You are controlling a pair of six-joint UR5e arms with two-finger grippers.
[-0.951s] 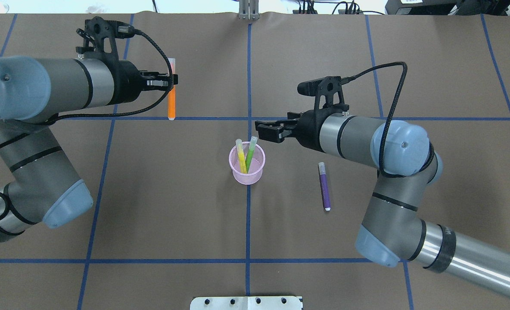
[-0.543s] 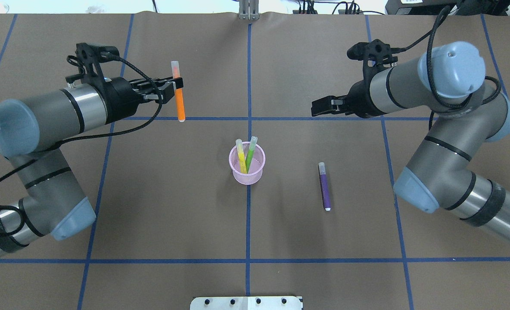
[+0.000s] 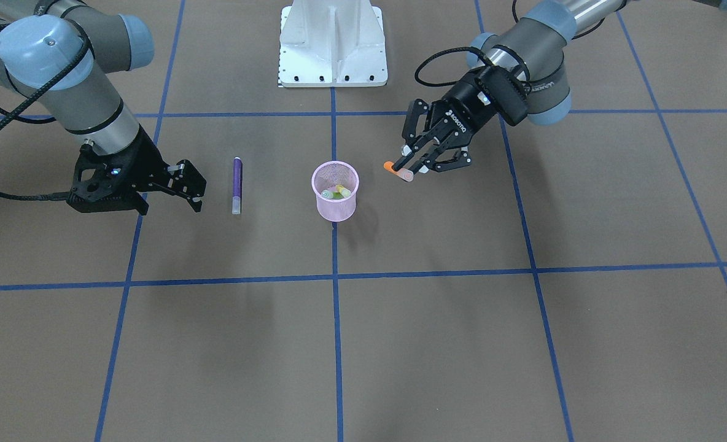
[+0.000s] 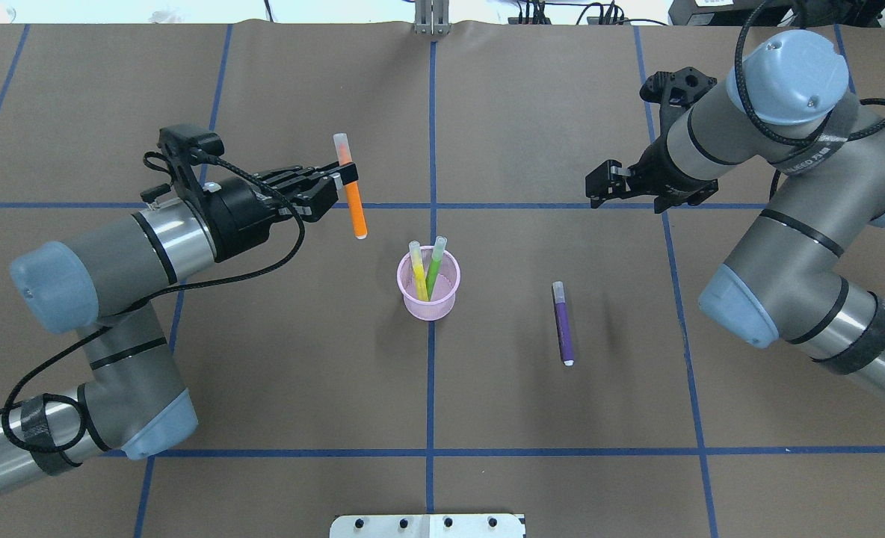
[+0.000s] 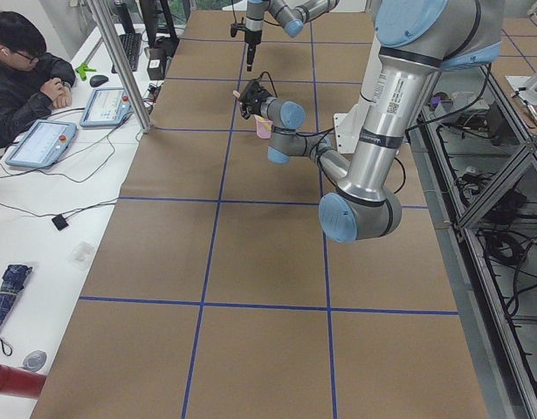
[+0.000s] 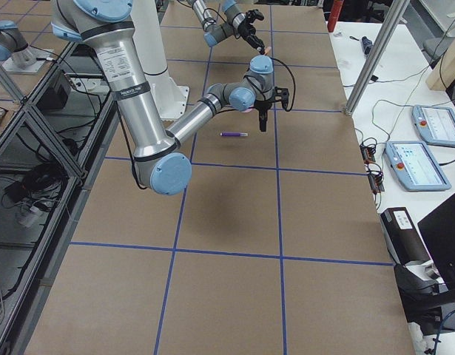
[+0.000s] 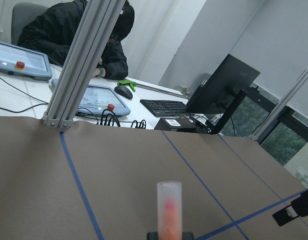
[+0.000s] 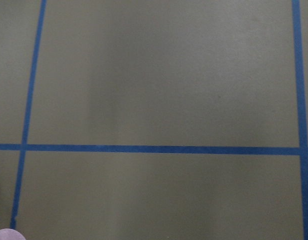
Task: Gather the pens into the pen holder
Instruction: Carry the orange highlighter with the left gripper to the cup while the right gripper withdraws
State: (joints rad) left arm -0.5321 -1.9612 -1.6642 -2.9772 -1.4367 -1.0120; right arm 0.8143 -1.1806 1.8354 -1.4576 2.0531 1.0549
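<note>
The left gripper (image 4: 344, 176) is clamped on the orange pen (image 4: 353, 196), gripping it just below its pale cap. The pen hangs tilted above the table (image 4: 263, 336), its coloured end toward the pink mesh pen holder (image 4: 442, 306). It is near the cup but apart from it, on the robot's left and a little farther out. Inside the holder lean a yellow pen (image 4: 418, 273) and a green pen (image 4: 435, 263), their cap ends spread apart above the rim on the far side. The purple pen (image 4: 563, 325) lies flat on the brown paper to the holder's right, well apart from it, with its cap pointing away from the robot. The right gripper (image 4: 598, 188) hovers farther out beyond that pen, fingers apart and holding nothing. Blue tape lines (image 4: 431, 388) cross the table, one running under the holder. Beyond the far edge, an operator (image 7: 78, 35) in black sits among tablets (image 7: 18, 60), behind an aluminium post (image 7: 81, 65).
</note>
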